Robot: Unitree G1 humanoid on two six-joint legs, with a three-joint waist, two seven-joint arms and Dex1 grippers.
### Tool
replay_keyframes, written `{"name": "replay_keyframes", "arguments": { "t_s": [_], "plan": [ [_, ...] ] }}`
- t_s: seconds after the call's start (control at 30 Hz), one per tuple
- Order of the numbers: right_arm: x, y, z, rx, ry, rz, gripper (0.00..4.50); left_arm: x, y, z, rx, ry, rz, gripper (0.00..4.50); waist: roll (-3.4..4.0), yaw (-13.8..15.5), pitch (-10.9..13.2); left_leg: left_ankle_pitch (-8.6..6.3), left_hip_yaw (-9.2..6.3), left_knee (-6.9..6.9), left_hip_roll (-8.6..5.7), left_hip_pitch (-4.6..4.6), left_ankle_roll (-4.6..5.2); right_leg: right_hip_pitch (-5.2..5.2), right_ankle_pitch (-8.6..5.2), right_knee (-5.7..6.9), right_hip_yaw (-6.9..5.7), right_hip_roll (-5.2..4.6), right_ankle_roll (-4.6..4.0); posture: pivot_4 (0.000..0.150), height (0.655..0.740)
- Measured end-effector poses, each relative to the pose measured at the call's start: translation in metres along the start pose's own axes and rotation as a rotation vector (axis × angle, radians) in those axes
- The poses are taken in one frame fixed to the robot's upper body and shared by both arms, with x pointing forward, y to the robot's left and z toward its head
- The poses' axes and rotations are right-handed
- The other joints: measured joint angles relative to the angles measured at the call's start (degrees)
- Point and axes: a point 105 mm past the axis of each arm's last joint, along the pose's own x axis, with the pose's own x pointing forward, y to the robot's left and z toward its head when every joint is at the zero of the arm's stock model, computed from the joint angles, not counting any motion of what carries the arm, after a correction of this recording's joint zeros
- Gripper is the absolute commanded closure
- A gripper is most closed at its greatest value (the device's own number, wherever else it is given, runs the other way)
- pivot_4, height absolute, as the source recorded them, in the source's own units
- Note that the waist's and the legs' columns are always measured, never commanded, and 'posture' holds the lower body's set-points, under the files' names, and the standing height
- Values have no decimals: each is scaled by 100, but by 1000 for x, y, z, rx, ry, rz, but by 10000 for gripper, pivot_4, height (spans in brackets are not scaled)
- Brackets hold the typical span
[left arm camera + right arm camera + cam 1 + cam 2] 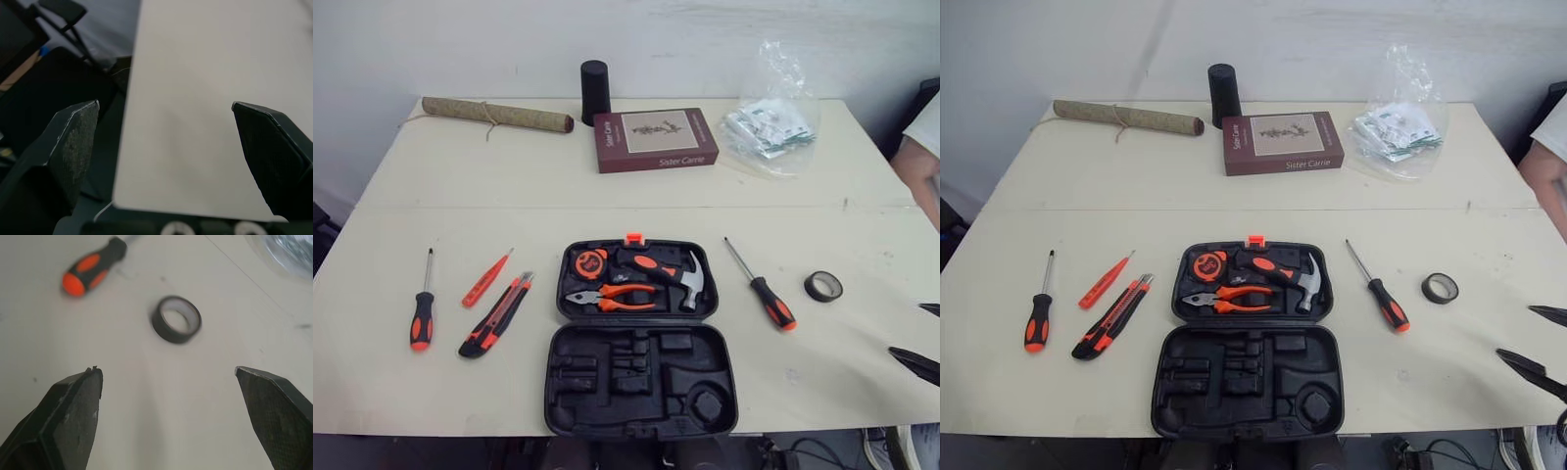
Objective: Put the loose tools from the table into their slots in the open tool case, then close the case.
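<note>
The cream table spans the head views; its left and right ends are cut off by the frame. At the right edge a person shows as a white sleeve and forearm only.

The open tool case lies flat at the centre of the table's near edge.
- Far half: hammer, pliers and tape measure, each seated in its slot.
- Near half: bare moulded recesses; their shapes are hard to make out, black on black.

Along the far edge lie a rolled mat, a black cylinder, a maroon book and a clear plastic bag whose contents cannot be identified.

Loose tools on the table:
- Left of the case, from nearest the case outward: utility knife, slim orange tester, left screwdriver.
- Right of the case: right screwdriver, then a roll of black tape, well apart from each other.

The right gripper hangs over the table just short of the tape roll, fingers spread wide, holding and touching nothing. In the head views its fingers are cut off by the right edge.

The left gripper is also spread wide and empty, over the table's edge. The dark shapes past that edge are too blurred to name.
</note>
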Motion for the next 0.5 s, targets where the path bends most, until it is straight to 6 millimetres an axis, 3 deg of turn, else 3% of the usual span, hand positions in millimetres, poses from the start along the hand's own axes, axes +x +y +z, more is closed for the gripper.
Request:
{"name": "replay_keyframes", "arguments": {
  "t_s": [0.1, 0.2, 0.3, 0.5],
  "plan": [
    [1, -2, 0, -4, -15, -6, 0, 1, -1, 1, -1, -3, -9, 436, -3, -4, -3, 14, -2, -27, 0, 8, -22, -4, -5, 7, -2, -1, -12, 1500, 7400],
    [27, 12, 17, 7, -116, 72, 0, 13, -16, 12, -33, -37, -56, 436, 0, -1, -3, 24, -14, -34, 6, 7, -39, -7, -13, 22, -11, 1, -26, 1500, 7400],
    [53, 36, 43, 45, -271, 161, 0, 29, -49, 25, -98, -64, -141, 436, 20, 3, -4, 27, -15, -37, 6, 3, -40, -7, -13, 23, -12, 2, -26, 1500, 7400],
    [71, 75, 87, 66, -499, 334, 0, 41, -110, 42, -161, -8, -287, 436, 2, 13, -3, 48, -15, -24, 3, -1, -20, 4, -5, 16, -11, 5, -12, 1500, 7400]
  ]
}}
